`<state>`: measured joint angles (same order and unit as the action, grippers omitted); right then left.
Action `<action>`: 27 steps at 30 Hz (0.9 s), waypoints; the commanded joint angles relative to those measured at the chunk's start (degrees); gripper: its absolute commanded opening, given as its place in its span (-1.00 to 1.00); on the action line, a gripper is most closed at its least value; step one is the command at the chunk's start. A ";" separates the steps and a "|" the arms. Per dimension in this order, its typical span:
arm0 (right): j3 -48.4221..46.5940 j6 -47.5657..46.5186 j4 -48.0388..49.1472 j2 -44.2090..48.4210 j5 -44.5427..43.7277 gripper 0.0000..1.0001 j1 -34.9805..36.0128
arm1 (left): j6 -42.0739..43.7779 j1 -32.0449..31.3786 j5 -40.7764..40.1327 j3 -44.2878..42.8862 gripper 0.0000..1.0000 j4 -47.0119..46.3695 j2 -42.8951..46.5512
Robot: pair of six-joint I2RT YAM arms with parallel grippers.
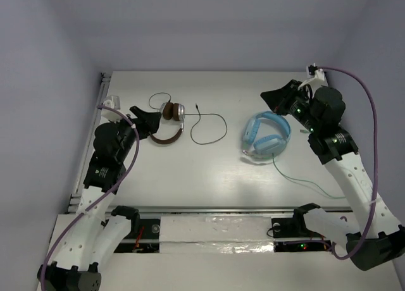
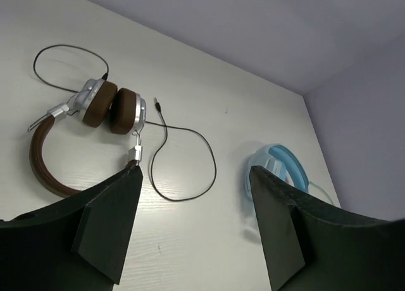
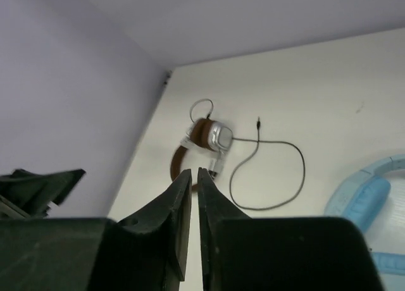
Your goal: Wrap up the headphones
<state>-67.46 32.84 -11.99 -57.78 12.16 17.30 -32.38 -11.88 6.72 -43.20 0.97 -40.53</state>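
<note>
The headphones (image 1: 169,123) lie flat on the far left part of the table (image 1: 221,171), with the brown headband on the near side and the two ear cups folded together. Their thin black cable (image 1: 209,130) runs to the right in a loose loop, and the plug lies free on the table. The left gripper (image 1: 144,121) hovers high above the table with its jaws spread wide and nothing between them; no finger touches the band. The right gripper (image 1: 278,98) is well apart, near the light blue headphones (image 1: 266,136). Its jaws are almost pressed together and hold nothing. A green cable (image 1: 304,180) trails from those toward the near edge.
</note>
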 commanded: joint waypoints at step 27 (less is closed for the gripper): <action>17.71 0.03 14.27 -5.33 -3.20 -0.37 13.81 | -30.90 -12.73 -34.76 4.80 0.38 8.00 -28.35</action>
<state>-50.26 33.47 -2.92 -63.51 6.63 30.00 -58.65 -24.56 -24.45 -37.93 11.05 -67.07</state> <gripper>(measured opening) 0.301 0.673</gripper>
